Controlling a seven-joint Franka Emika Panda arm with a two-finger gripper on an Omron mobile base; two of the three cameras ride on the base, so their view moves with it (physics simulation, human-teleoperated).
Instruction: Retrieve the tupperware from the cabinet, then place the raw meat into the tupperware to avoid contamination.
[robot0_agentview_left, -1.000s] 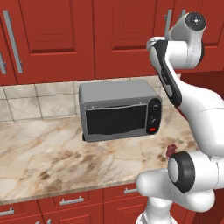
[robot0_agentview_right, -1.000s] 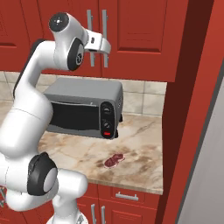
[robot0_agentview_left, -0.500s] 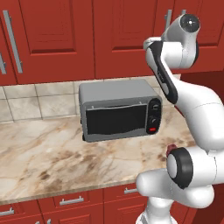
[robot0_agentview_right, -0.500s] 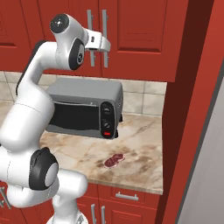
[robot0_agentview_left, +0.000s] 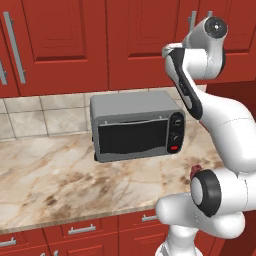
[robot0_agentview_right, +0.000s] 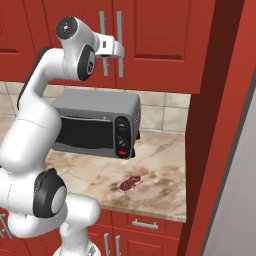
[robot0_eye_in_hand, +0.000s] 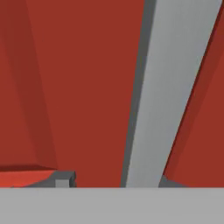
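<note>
While the arm has barely shifted since a second ago, the gripper (robot0_agentview_right: 113, 48) sits at the cabinet (robot0_agentview_right: 155, 40) door's silver handle (robot0_eye_in_hand: 168, 92); whether its jaws grip the bar I cannot tell. Below stands the grey toaster oven (robot0_agentview_right: 97, 122), and the raw meat (robot0_agentview_right: 130, 183) lies on the marble counter (robot0_agentview_right: 160, 185) just beside it.

Cabinet (robot0_agentview_right: 165, 40): red raised-panel doors, both sitting shut, long vertical silver handles (robot0_agentview_right: 119, 42) side by side at the door seam. Raw meat (robot0_agentview_right: 130, 183): small dark red lump w/ pale marbling, lying flat on the marble counter, in front of the toaster oven's right end.
</note>
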